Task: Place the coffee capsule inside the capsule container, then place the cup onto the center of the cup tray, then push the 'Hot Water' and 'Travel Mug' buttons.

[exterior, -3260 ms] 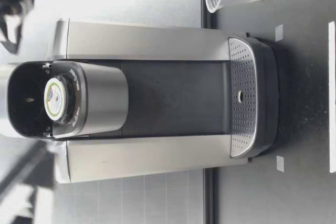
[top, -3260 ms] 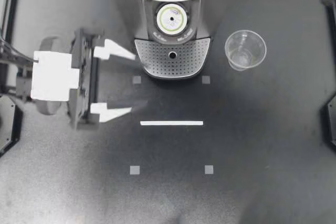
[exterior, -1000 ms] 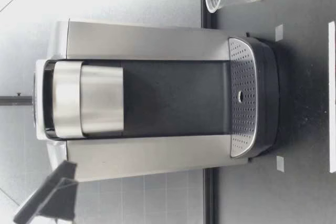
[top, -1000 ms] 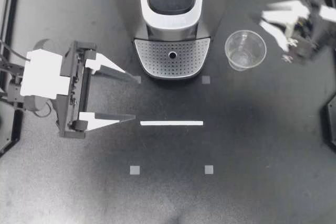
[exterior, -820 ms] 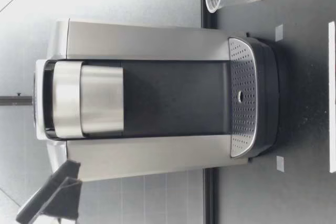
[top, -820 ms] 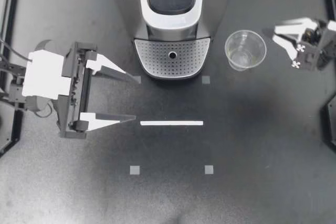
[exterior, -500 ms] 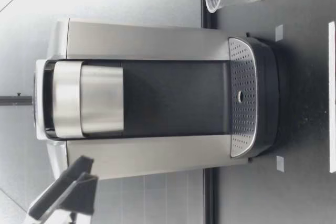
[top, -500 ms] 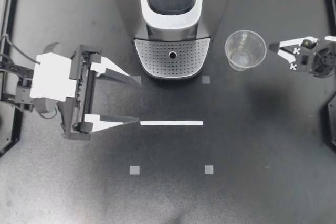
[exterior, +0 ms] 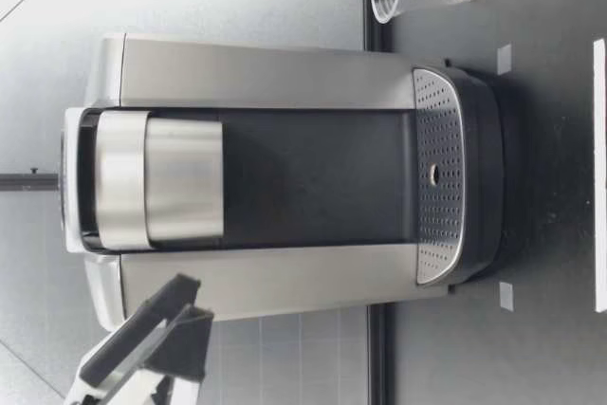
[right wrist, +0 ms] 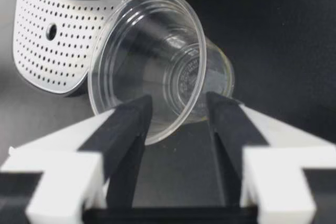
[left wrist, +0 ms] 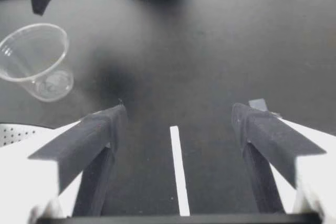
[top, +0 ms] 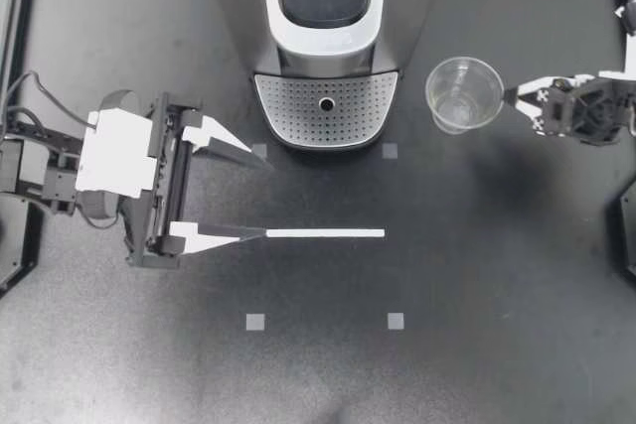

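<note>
The coffee machine [top: 326,37] was seen with its lid down, so the capsule could not be seen and was judged to be already inside. The perforated cup tray [top: 293,114] at the machine's foot was bare. The left gripper [top: 266,198] was held in front of the machine and off to one side, its fingers wide apart and empty.

The clear plastic cup [top: 464,94] was standing upright on the table just beside the machine, on the right arm's side, and not yet on the tray. The right gripper [top: 514,96] was found just beside the cup, on the side away from the machine. Its fingers were apart and the cup was not clasped.

The step in hand was judged to be the taking of the cup. The fingers should be brought around the wall below the rim and closed only gently, because so thin a cup is easily crushed or tipped. Then the cup should be lifted over the tray's edge and set down on the tray's middle hole [top: 326,104].
</note>
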Available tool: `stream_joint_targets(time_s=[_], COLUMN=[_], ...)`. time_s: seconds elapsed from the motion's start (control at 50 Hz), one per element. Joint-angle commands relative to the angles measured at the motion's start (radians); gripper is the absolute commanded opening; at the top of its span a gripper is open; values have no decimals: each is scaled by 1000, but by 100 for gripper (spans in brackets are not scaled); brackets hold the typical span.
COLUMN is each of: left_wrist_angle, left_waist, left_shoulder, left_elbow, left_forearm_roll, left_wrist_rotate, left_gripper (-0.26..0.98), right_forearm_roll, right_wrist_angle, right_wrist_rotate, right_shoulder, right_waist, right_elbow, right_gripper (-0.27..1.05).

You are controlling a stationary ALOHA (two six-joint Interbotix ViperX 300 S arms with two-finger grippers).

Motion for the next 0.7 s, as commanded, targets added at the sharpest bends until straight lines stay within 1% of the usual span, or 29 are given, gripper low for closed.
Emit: stream_joint_targets(time_s=[0.0,0.22,0.46,0.58,0.68], left_wrist_angle=[-8,-6,-6,-6,-8], left_waist=[0,0,0,0,0], left_shoulder=[-6,-6,-6,-6,-6], left_elbow=[-12,-11,-12,-11,-11], left_forearm_roll=[-2,-5,-6,-6,-6], left_wrist_rotate=[0,0,0,0,0], left_gripper=[75,75,75,75,75], right_forearm_roll=[0,-2,-3,-3,-3], right_wrist_angle=[-11,-11,8,32,51], right_wrist_rotate=[-5,-3,-5,-5,-5], right_shoulder=[23,89,124,126,115], right_waist=[-8,-6,-6,-6,-6], right_elbow=[-29,-49,-77,-84,-87], right_gripper=[51,51,50,46,38])
